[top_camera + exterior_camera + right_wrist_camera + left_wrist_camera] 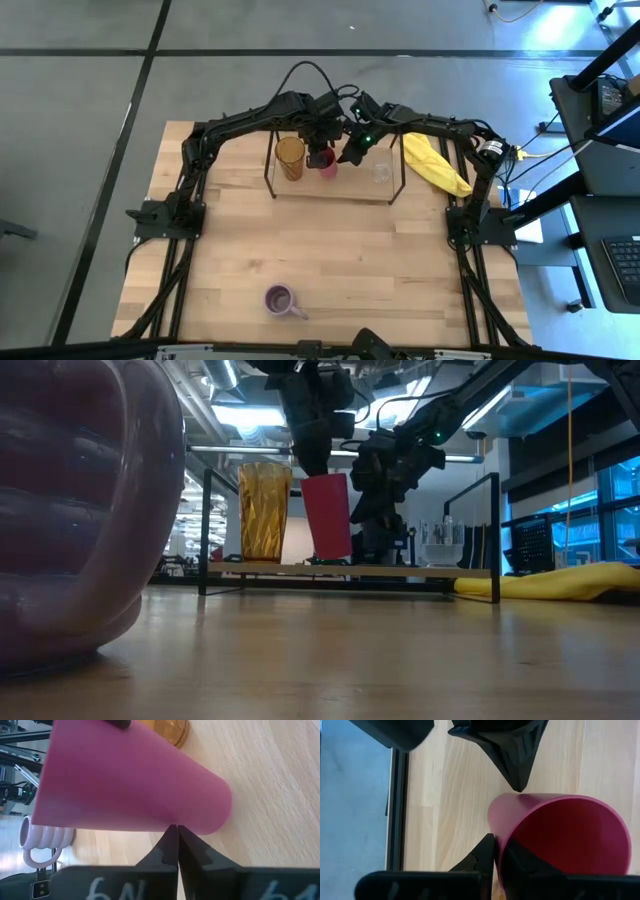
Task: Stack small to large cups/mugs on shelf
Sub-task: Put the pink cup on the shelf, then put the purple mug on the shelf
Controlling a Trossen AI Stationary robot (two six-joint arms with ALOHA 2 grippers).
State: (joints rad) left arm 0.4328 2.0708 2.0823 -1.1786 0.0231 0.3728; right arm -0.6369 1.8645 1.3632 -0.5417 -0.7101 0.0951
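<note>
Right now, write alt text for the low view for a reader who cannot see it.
On a low black-rod shelf across the table, a tall amber tumbler stands beside a magenta-red cup with the left tool at its rim. The right arm's tool hangs just beyond, a small clear glass farther along. A lavender mug looms blurred in the foreground.

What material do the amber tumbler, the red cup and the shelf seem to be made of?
Amber tumbler: probably clear-tinted plastic or glass; light passes through it and its ridged wall glints.
Red cup: likely matte plastic; opaque, smooth, thin-walled at the rim, and without shine.
Shelf: thin black rods, apparently metal, around a pale board with wood grain, seemingly unvarnished or lightly finished.
</note>
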